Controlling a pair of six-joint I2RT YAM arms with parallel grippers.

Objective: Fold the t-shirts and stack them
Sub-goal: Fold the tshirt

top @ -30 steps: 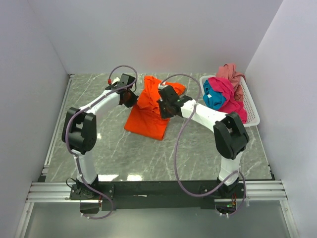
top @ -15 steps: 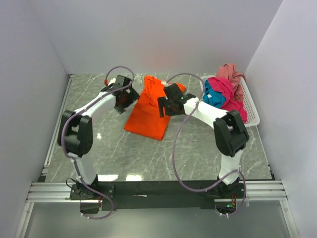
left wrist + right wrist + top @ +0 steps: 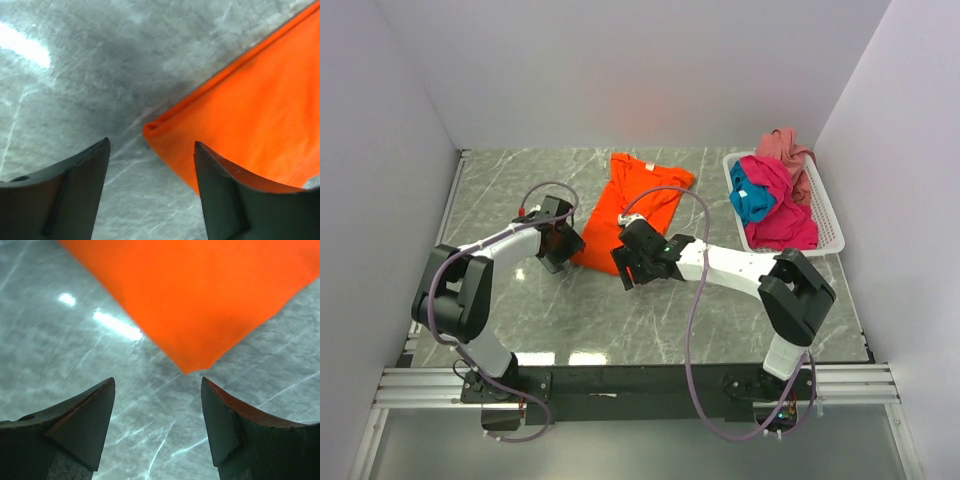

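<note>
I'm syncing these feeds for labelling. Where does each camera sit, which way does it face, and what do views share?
Top external: fixed above and behind the bases, looking down at the table; both arms, left gripper and right gripper, show.
Left wrist: on the left arm, looking down past its open fingers at a folded orange t-shirt corner.
Right wrist: likewise, past its own open fingers, at another corner.
Shared: all see the orange t-shirt on the table.

Four t-shirts [image 3: 635, 200]; one basket [image 3: 833, 232]; two arms [image 3: 730, 262]
</note>
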